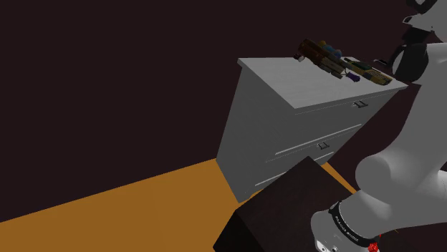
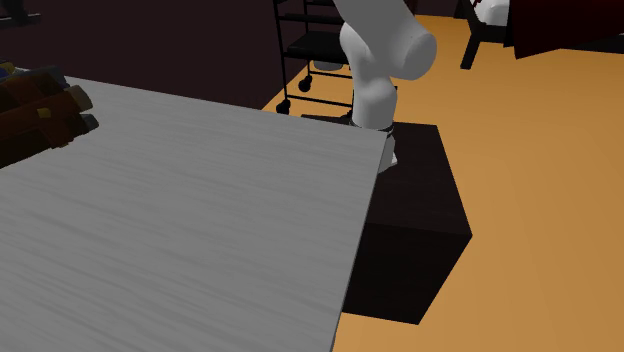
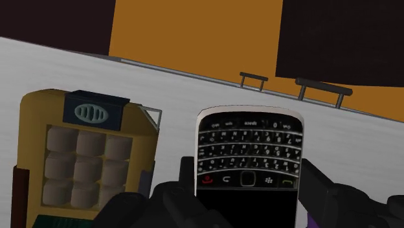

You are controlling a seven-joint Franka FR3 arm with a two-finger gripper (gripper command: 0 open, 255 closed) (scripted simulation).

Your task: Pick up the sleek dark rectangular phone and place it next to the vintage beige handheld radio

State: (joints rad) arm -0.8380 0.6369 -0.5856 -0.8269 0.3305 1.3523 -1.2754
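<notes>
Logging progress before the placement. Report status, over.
Gripper shut on black phone. Tan radio close beside it on the white top. Nothing seen between them.

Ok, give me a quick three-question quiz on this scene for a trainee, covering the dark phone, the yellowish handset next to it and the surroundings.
1. True or false: the black gripper has its fingers clasped on the long sides of the black keypad phone with a silver rim.
2. Which thing sits beside the phone on the pale dresser top?
A) a red mug
B) a yellowish handset with grey buttons
C) a glass bottle
3. Fill in the blank: the floor beyond the dresser is ___ in colour.

Key: 1 true; 2 B; 3 orange.
</notes>
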